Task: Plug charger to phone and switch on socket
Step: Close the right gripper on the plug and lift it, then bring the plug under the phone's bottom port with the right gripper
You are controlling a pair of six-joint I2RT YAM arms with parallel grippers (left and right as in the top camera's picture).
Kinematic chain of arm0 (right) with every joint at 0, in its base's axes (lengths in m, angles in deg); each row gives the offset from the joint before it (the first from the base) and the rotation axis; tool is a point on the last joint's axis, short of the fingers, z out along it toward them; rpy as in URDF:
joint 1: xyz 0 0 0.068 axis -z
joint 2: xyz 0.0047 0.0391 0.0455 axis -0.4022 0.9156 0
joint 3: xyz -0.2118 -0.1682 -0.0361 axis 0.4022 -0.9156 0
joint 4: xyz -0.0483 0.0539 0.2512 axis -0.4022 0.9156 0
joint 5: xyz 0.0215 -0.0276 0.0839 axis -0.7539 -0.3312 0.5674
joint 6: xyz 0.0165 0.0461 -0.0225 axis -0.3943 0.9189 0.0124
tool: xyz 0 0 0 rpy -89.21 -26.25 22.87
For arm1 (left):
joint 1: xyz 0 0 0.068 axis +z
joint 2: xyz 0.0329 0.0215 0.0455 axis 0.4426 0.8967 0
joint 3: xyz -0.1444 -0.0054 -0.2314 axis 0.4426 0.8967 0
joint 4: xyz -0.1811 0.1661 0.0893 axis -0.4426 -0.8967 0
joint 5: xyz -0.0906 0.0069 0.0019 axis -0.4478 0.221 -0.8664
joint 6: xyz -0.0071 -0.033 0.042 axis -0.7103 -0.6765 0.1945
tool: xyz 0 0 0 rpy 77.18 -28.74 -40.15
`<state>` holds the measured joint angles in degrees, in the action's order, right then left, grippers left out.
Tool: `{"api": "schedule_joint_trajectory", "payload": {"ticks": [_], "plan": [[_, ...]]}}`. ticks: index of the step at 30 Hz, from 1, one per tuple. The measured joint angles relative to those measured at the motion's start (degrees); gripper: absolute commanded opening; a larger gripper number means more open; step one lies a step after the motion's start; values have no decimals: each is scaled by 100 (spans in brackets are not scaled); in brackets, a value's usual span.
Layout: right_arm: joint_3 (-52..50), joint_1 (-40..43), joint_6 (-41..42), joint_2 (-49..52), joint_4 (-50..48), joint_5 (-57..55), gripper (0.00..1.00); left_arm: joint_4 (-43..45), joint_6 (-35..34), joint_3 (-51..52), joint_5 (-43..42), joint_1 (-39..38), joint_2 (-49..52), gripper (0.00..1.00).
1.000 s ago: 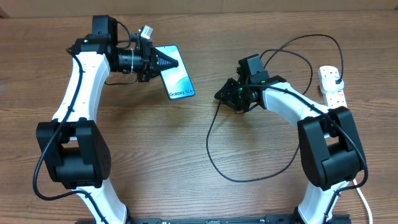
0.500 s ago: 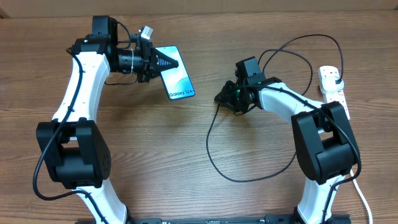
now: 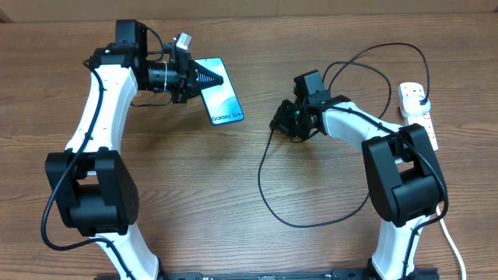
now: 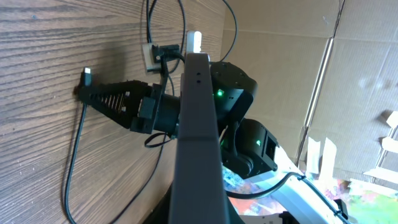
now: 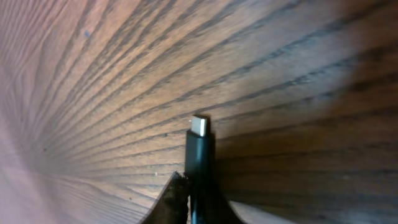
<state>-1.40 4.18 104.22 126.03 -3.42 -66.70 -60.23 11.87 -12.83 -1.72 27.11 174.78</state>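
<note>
charger (image 5: 200, 155) tip pinched in low right gripper (image 3: 275, 122) | left gripper (image 3: 214, 78) clamps phone (image 3: 221, 97)

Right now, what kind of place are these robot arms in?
Probably a robot lab or workshop. Two robot arms work at a wooden table, a white power strip lies on it, and cardboard sheets stand beyond it.

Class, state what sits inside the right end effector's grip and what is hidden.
The tip of the charger juts from the right end effector, table behind it. The gripped stretch of cable is covered by its fingers.
</note>
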Motion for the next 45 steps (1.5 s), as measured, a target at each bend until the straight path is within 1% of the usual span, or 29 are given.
{"api": "schedule_joint_trajectory", "payload": {"ticks": [7,15,19,23,32,39,45], "plan": [[0,26,-98,26,-74,61,4,-46,0,0,0,0,0,4],[-2,448,-1187,103,-208,1421,4,-48,0,0,0,0,0,4],[-2,603,-1657,-17,-83,1858,4,-48,2,0,0,0,0,4],[-13,621,-1989,-577,181,2052,4,-48,72,0,-74,0,0,4],[-11,621,-2586,-2286,1010,2369,4,-87,730,0,-680,0,0,4],[-13,621,-2844,-3021,1740,2411,4,-142,999,0,-977,-11,0,4],[-15,577,-2905,-3703,2039,2411,4,-153,1207,0,-1108,-140,0,4]]}}
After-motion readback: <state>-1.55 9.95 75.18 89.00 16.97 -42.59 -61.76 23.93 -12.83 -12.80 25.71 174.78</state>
